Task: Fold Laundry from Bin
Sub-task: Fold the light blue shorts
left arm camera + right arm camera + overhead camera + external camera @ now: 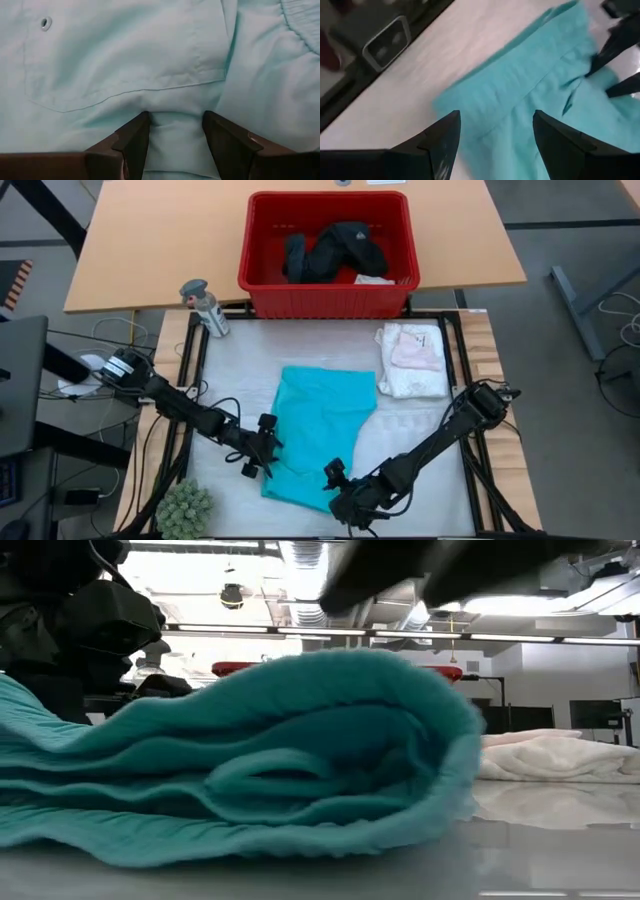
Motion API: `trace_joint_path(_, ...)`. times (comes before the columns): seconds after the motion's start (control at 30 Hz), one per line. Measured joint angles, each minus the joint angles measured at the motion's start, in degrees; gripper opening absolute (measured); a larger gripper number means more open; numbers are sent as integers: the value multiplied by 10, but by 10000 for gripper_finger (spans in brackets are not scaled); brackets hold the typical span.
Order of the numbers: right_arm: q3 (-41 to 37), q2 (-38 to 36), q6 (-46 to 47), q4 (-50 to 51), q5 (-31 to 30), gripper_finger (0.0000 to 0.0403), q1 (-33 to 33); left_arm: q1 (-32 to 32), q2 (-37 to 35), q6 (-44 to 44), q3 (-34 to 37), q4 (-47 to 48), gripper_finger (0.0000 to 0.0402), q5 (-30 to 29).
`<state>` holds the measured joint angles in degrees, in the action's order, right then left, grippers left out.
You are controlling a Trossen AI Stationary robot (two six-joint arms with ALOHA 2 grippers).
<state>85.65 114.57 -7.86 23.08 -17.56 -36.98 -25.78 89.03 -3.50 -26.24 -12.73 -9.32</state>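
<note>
Turquoise shorts (318,435): lie flat mid-table, folded into a rough upright rectangle, near edge doubled over in thick rolled layers in low view (300,760). Pocket seam & small eyelet show in left wrist view (125,55).

Folded white lacy top (412,362): right of the shorts, apart from them, w/ small pale pink-white piece (416,352) on top.

Bin (327,298): red, rectangular, slotted sides, thick rim, at the far end of the table, beyond the shorts. Inside: black clothing (335,252), bunched in a heap, plus a bit of white at its right near corner.
</note>
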Motion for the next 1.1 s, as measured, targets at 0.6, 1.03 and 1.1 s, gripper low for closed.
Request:
trace_joint_path(0.6,0,35,-79,47,-58,272,-23,22,2,8,2,-18,183,10)
trace_joint_path(1.03,0,85,-115,-30,-161,258,-16,32,3,8,3,-39,183,16)
trace_joint_path(1.1,0,85,-113,-30,-173,231,-14,33,3,8,3,-43,183,17)
